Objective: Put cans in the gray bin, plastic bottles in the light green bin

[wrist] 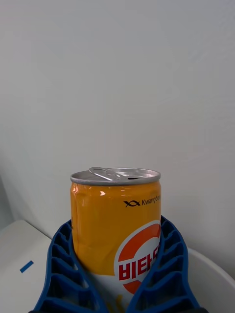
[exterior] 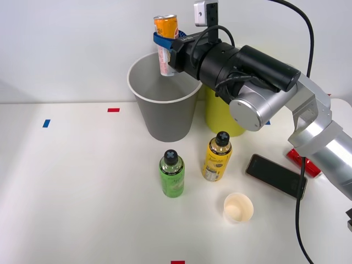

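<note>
Orange-yellow slim metal can (exterior: 166,33), clamped between the blue ribbed fingers (wrist: 68,264), hangs above the round gray bin's white rim (exterior: 135,91); released off-centre, it could strike that rim and tumble outside.

The can (exterior: 166,44) is orange-yellow on top and white below, with red letters inside an orange ring and a silver lid. The fingers (wrist: 58,264) around it are blue and ribbed. The gray bin (exterior: 165,104) has a white rim and gray inside. The bin behind it (exterior: 220,118) is yellow-green. One bottle (exterior: 172,174) is bright green with a black cap that has a pale cross mark. The other bottle (exterior: 216,158) is yellow with a dark label and black cap. The cup (exterior: 238,208) is white. The phone (exterior: 276,175) is black. The arm (exterior: 275,91) is black and silver. The table (exterior: 71,192) is white, with small blue (exterior: 46,123) and red (exterior: 113,110) tape marks.
</note>
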`<state>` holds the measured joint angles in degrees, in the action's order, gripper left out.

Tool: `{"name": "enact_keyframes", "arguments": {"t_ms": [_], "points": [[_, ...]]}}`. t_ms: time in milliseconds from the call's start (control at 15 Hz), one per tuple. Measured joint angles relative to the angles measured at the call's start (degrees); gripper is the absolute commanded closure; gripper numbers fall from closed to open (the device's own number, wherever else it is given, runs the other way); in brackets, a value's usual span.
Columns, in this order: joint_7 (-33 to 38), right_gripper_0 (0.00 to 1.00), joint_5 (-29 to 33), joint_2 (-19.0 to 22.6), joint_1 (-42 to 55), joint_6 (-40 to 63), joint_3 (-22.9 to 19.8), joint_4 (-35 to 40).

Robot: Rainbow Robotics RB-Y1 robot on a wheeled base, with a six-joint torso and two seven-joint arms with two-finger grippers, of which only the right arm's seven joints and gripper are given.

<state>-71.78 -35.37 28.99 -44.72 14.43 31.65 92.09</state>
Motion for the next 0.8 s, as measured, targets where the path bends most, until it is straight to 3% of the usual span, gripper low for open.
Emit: {"name": "enact_keyframes", "arguments": {"t_ms": [67, 133, 200, 267, 667, 800], "points": [[0.38, 0.93, 0.80, 0.11, -0.03, -0.07, 0.35, -0.05], [0.66, 0.33, 1.25, 0.14, -0.06, -0.32, 0.49, -0.07], [0.91, 0.08, 2.10, 0.13, -0.06, -0.60, 0.56, -0.07], [1.23, 0.00, 2.87, 0.12, -0.05, -0.73, 0.59, -0.08], [2.15, 0.00, 3.83, 0.36, -0.01, -3.04, 0.88, 0.06], [2.22, 0.00, 5.01, 2.24, 0.19, -3.62, 1.09, 1.79]]}}
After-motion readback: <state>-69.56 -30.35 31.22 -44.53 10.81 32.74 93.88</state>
